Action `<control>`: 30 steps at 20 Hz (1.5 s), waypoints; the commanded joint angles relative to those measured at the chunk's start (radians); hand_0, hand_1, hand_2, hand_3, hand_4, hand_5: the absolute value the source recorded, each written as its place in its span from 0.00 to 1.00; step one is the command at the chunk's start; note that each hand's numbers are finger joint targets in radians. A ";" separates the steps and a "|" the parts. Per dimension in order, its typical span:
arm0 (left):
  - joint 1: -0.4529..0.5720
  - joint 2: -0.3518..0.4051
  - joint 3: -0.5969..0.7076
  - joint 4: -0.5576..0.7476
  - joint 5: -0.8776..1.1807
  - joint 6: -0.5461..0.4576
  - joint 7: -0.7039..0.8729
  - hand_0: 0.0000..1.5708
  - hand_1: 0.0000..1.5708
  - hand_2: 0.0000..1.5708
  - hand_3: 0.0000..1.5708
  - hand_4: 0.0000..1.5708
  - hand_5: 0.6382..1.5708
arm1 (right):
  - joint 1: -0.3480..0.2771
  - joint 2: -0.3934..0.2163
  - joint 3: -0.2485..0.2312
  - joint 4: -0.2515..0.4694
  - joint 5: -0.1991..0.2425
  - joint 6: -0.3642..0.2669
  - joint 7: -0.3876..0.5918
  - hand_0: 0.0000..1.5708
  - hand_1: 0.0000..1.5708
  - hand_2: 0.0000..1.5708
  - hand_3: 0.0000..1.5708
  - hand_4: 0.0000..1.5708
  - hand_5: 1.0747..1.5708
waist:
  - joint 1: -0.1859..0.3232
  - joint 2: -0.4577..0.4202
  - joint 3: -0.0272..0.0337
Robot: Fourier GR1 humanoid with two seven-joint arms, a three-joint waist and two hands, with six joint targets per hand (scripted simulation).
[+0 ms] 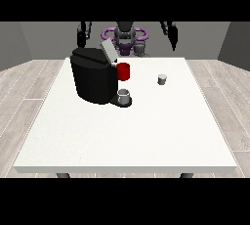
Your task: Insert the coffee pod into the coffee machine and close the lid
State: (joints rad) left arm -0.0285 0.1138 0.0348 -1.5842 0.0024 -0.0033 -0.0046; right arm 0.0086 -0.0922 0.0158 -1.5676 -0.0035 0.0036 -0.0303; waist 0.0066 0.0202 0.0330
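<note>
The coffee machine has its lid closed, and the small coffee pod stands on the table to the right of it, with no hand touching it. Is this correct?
Not quite. In the front view the coffee machine has its lid open, tilted up. The rest holds: the coffee pod stands on the table to the view's right of the machine, untouched.

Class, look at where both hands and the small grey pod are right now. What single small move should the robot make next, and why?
Probably lower the hand at the view's right toward the coffee pod. Both hands hang raised behind the table, touching nothing; the pod stands alone on that hand's side, and the coffee machine already has its lid tilted open.
</note>
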 commanded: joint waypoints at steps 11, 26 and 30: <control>-0.039 0.109 0.027 0.099 -0.083 -0.076 -0.187 0.00 0.00 0.00 0.00 0.00 1.00 | -0.046 0.042 -0.079 -0.016 -0.019 -0.094 -0.029 0.00 0.00 0.00 0.00 0.12 1.00 | -0.072 0.009 -0.0334; -0.324 0.244 0.142 0.476 -0.075 -0.168 -0.043 0.00 0.00 0.00 0.00 0.00 1.00 | -0.092 0.074 -0.014 -0.006 -0.005 -0.115 -0.066 0.00 0.00 0.00 0.00 0.15 1.00 | -0.129 0.106 -0.0331; -0.346 0.266 0.159 0.610 -0.121 -0.145 -0.154 0.00 0.00 0.00 0.00 0.00 1.00 | -0.086 0.045 -0.023 -0.040 -0.049 -0.057 -0.046 0.00 0.00 0.00 0.00 0.16 1.00 | -0.170 0.158 -0.0334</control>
State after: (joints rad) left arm -0.3368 0.3551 0.1746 -1.0772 -0.0938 -0.1526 -0.1083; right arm -0.0610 -0.0237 0.0086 -1.6016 -0.0221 -0.0893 -0.0937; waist -0.1466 0.1377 -0.0003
